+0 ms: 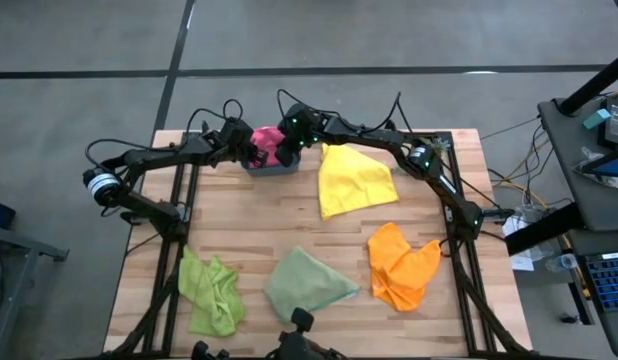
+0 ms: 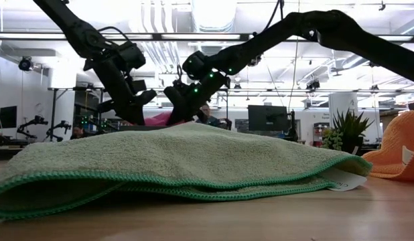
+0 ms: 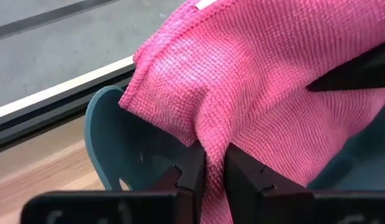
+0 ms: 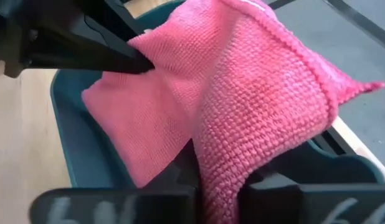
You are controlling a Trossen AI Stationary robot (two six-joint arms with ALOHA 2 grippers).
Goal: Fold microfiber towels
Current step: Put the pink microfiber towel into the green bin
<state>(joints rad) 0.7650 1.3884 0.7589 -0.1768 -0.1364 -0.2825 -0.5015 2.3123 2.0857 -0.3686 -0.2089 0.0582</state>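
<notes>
The pink towel (image 1: 266,139) hangs bunched over the small teal bin (image 1: 279,168) at the table's far edge, with both grippers on it. My left gripper (image 3: 215,160) comes in from the bin's left and is shut on a ridge of the cloth. My right gripper (image 4: 220,177) comes from the bin's right and is shut on the towel too. Lying loose on the table are the yellow towel (image 1: 355,180), the orange towel (image 1: 402,265), the sage green towel (image 1: 307,283) and the lime green towel (image 1: 211,292). My left gripper pinches a raised fold of the pink towel (image 3: 212,140) between its two fingers, slanting down from the table's left. The cloth rises slack above the fingers, over the bin's rim (image 3: 99,127). My right gripper pinches a hanging fold of the pink towel (image 4: 223,149) between its two fingers (image 4: 180,171), slanting down from the table's right. The towel stands up over the bin; its lower part goes down inside the bin's wall (image 4: 74,143). The number of layers does not show.
The two grippers stand close together over the bin; each shows in the other's wrist view. The sage green towel fills the front of the low view (image 2: 180,161). A potted plant (image 2: 348,130) stands beyond the table's right side. Bare wood (image 1: 259,220) lies at the table's middle.
</notes>
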